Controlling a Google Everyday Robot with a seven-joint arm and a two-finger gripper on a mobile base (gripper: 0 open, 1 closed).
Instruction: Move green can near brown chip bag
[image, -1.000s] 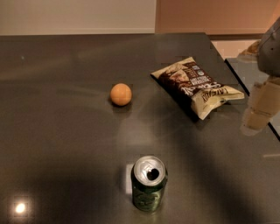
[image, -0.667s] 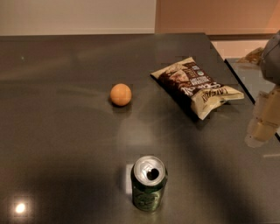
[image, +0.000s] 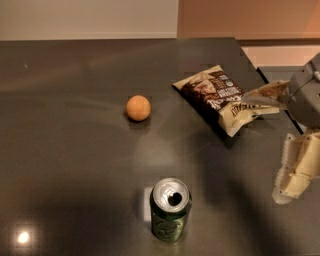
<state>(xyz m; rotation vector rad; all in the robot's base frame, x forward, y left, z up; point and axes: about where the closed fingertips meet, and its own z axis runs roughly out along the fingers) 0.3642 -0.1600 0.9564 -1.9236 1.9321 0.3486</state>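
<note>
Mostly dark glossy table (image: 65, 165), pale wall (image: 85, 20) beyond. Green can (image: 171, 210) upright at front; brown chip bag (image: 220, 97) farther right; orange ball (image: 138, 108) left of it. Gripper (image: 295, 172) hangs at right edge, open and empty.

hand (image: 287, 189) at right edge | arm (image: 309, 95) cut off | brown chip bag (image: 216, 95) tip behind arm

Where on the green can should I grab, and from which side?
Take the green can around its round side wall at mid-height: it stands upright, and its opened top offers no hold. Come in level from its right, probably, since the pincer hangs on that side, nearer the camera than the brown chip bag.
</note>
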